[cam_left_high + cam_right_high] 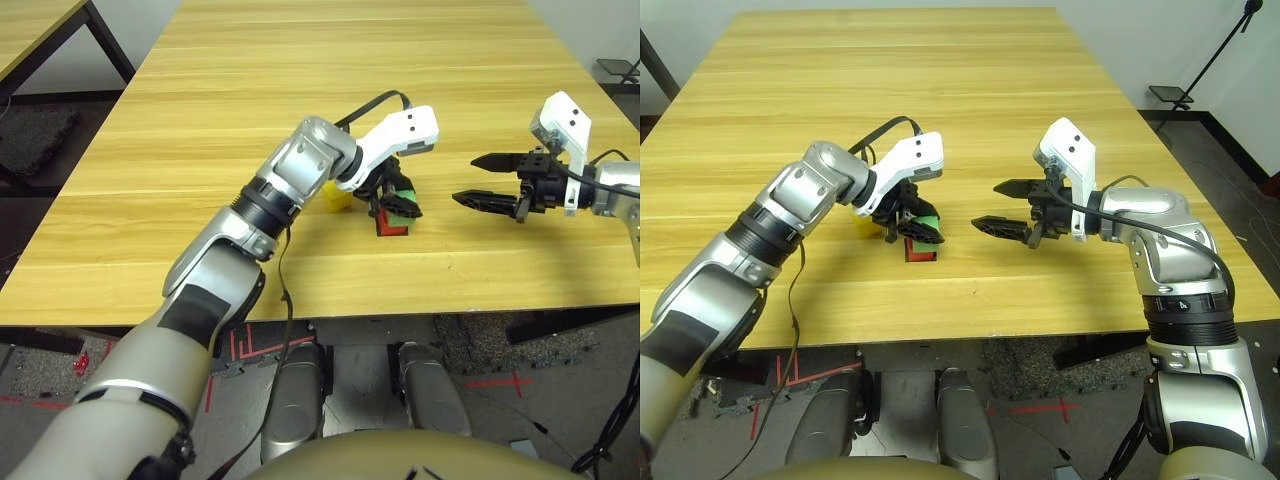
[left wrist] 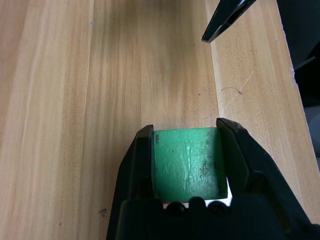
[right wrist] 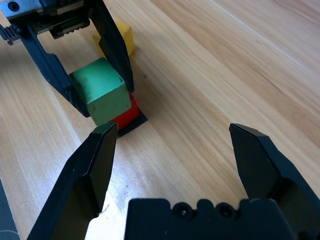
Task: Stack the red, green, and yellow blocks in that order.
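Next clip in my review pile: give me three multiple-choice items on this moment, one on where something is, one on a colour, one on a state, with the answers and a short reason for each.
1. Where is the yellow block?
A. on top of the green block
B. on the table beside the stack, behind the left gripper
C. between the right gripper's jaws

2. What colour is the block held in the left gripper?
A. green
B. yellow
C. red

3. How does the right gripper stand?
A. shut on the red block
B. shut on nothing
C. open, holding nothing

Answers:
1 B: in the right wrist view the yellow block lies on the wood, apart from the other two.
2 A: the left wrist view shows the green block clamped between the black jaws, just above the red block.
3 C: its jaws are spread wide with only table between them.
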`<state>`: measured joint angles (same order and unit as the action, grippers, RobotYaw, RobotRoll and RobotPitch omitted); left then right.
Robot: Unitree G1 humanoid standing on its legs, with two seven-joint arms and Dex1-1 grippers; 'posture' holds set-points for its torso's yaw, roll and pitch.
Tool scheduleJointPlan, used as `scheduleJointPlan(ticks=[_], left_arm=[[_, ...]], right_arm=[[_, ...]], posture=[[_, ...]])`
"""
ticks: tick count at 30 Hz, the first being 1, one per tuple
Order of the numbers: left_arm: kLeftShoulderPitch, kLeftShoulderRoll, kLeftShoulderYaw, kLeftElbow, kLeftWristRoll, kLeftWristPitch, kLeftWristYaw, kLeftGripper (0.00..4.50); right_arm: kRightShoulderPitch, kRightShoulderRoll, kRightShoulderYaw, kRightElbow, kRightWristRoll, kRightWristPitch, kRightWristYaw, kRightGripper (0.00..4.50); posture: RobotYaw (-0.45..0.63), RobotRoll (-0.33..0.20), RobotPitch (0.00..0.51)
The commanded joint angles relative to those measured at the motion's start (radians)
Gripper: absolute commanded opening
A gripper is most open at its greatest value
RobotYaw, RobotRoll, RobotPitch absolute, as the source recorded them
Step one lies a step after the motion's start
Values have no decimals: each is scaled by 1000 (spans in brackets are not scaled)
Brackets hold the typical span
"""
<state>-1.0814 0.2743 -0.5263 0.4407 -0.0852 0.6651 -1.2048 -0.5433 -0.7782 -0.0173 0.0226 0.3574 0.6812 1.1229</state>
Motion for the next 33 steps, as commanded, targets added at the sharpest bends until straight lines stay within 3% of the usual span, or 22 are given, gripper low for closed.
scheduleJointPlan(ticks=[1,24,31,33], left_arm=[[0,-1,7,7,17,-14,-1,1982],[11,-5,18,37,55,-48,1,1982],[48,21,40,-77,29,17,1,4335],[53,63,60,-155,14,86,-2,4469]], right_arm=[[1,-4,-4,-5,14,1,-8,4500],[-15,-1,11,6,24,-3,-16,4500],[-18,-3,2,12,27,-10,-13,4500],[-16,-7,-3,11,30,-10,-12,4500]], posture=[[-50,-54,112],[-42,-62,112],[-39,-69,105],[-39,-72,103]])
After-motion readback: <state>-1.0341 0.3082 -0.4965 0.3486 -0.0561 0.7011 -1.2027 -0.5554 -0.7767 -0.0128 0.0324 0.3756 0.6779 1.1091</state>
